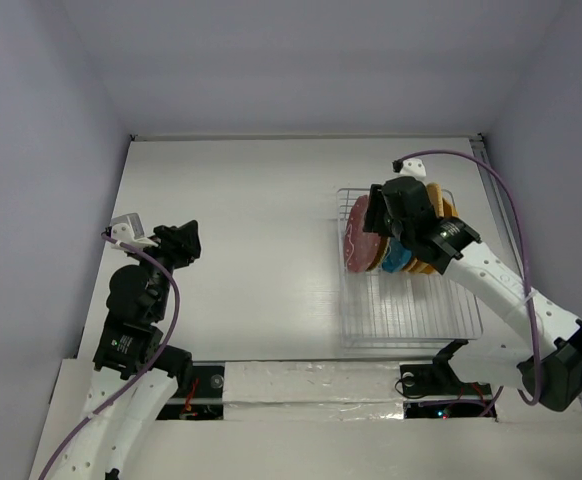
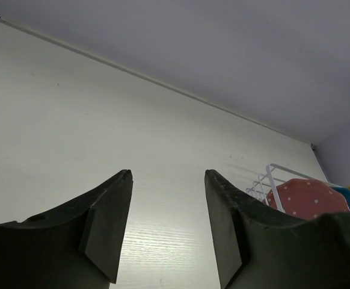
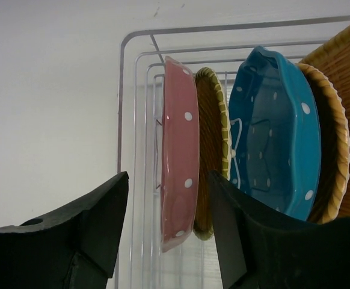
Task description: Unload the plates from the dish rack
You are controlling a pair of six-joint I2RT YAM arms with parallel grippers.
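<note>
The white wire dish rack [image 1: 411,315] stands right of centre. Several plates stand on edge in it. In the right wrist view they run from left to right: pink dotted [image 3: 181,150], yellow woven [image 3: 214,132], teal dotted [image 3: 271,132], an orange scalloped one [image 3: 334,138], and an orange woven one [image 3: 343,60]. My right gripper [image 3: 169,180] is open just above the pink plate [image 1: 359,245], one finger on each side of the pink and yellow rims, not touching. My left gripper [image 1: 186,242] is open and empty over the bare table far to the left.
The rack's near half [image 1: 401,320] holds no plates. Its end bars [image 3: 127,90] rise beyond the pink plate. From the left wrist view the rack corner [image 2: 271,174] and the pink plate [image 2: 307,198] show at the right. Walls enclose the white table [image 1: 251,220].
</note>
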